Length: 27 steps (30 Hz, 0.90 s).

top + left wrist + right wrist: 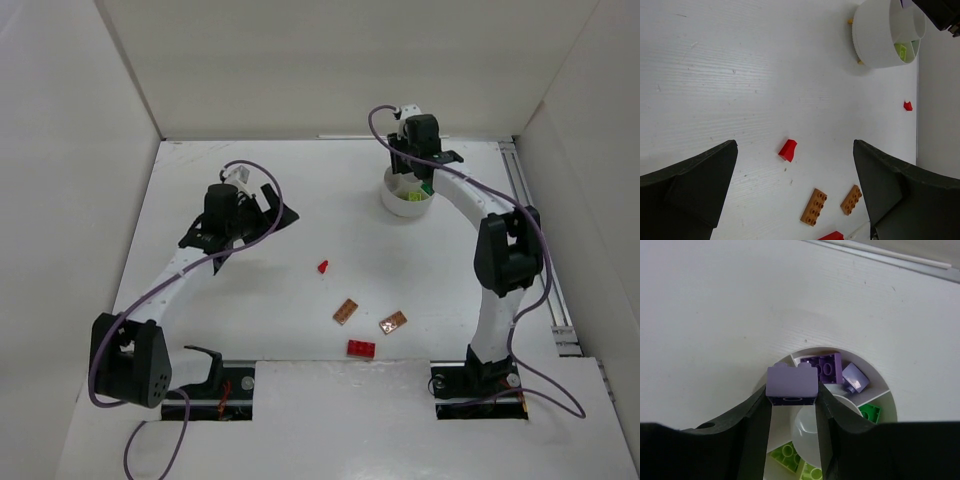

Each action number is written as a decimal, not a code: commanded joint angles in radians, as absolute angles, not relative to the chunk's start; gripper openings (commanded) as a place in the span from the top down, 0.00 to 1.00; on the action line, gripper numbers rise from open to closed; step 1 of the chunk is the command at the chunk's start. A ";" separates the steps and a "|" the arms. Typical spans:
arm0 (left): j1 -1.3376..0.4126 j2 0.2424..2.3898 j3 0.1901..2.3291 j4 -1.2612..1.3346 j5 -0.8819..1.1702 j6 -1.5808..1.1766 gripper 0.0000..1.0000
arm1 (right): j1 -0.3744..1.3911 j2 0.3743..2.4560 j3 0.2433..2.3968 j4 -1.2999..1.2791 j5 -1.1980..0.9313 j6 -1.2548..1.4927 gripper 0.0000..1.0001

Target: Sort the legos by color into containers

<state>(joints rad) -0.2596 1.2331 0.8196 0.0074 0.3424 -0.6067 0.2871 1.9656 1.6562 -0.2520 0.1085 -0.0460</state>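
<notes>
Lilac brick (792, 385), smooth glossy plastic, sits pinched in the right gripper (792, 401), long axis spanning finger to finger, above the round white dish (890, 400) at far right (purple, lilac, green and lime pieces (827, 369) lie in its wedges). Left gripper (795, 150) hangs wide open, empty, over the white wood-grained table (250, 290); plain white walls (330, 60) surround.

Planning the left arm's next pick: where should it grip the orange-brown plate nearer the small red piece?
Probably from straight above, pinching its two long edges. The orange-brown plate lies flat, studs up, and looks too thin for a side approach. Its narrow width should fit the open left gripper once turned to its diagonal.
</notes>
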 commanded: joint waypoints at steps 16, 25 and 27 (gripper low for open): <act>-0.252 1.305 0.861 0.038 0.394 -0.572 0.00 | 0.213 1.965 1.663 -0.252 0.002 -0.103 0.70; -0.252 1.284 0.850 0.038 0.394 -0.572 0.00 | 0.213 1.956 1.663 -0.242 -0.018 -0.103 0.50; -0.252 1.284 0.850 0.038 0.394 -0.572 0.00 | 0.213 1.956 1.672 -0.242 -0.018 -0.091 0.47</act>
